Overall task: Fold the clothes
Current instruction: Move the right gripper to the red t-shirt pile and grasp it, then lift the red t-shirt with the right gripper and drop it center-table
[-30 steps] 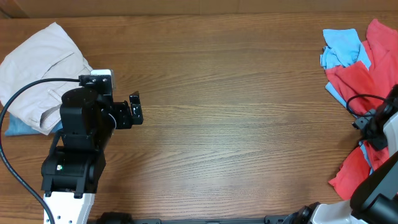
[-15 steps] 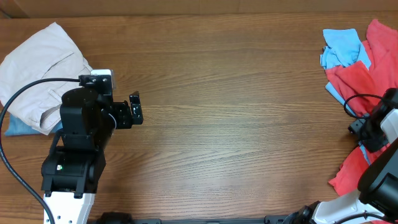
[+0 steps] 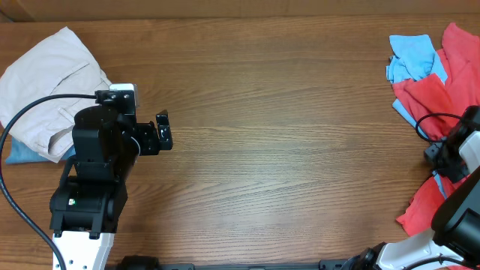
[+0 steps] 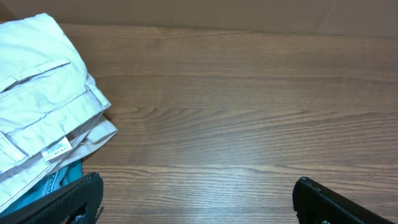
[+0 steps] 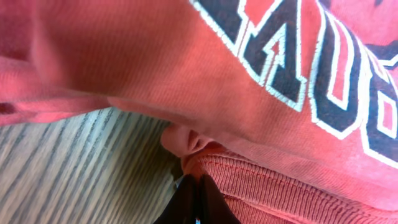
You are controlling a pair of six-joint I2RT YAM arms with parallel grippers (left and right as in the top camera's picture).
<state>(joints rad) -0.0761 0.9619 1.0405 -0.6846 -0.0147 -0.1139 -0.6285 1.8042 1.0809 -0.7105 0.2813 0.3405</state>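
The clothes lie in a heap at the table's right edge: a coral-red T-shirt [image 3: 431, 97] tangled with a light-blue garment [image 3: 411, 56]. My right gripper [image 3: 442, 157] sits low at the heap's near side. In the right wrist view the gripper [image 5: 198, 186] is shut, its tips pinching the T-shirt's ribbed edge [image 5: 280, 186], with navy-and-white lettering [image 5: 311, 56] above. My left gripper [image 3: 161, 131] hovers at the left, far from the clothes. In its own view the left gripper [image 4: 199, 202] is wide open over bare wood, with nothing between the fingers [image 4: 68, 202].
Folded beige trousers [image 3: 45, 82] rest at the far left on folded blue denim [image 3: 19, 152]; both show in the left wrist view, trousers [image 4: 37, 87] and denim [image 4: 56, 183]. Brown wood table [image 3: 285, 112] spans the space between the arms.
My right gripper has closed onto the red T-shirt's ribbed edge after shifting slightly at the heap. The left arm has not moved.
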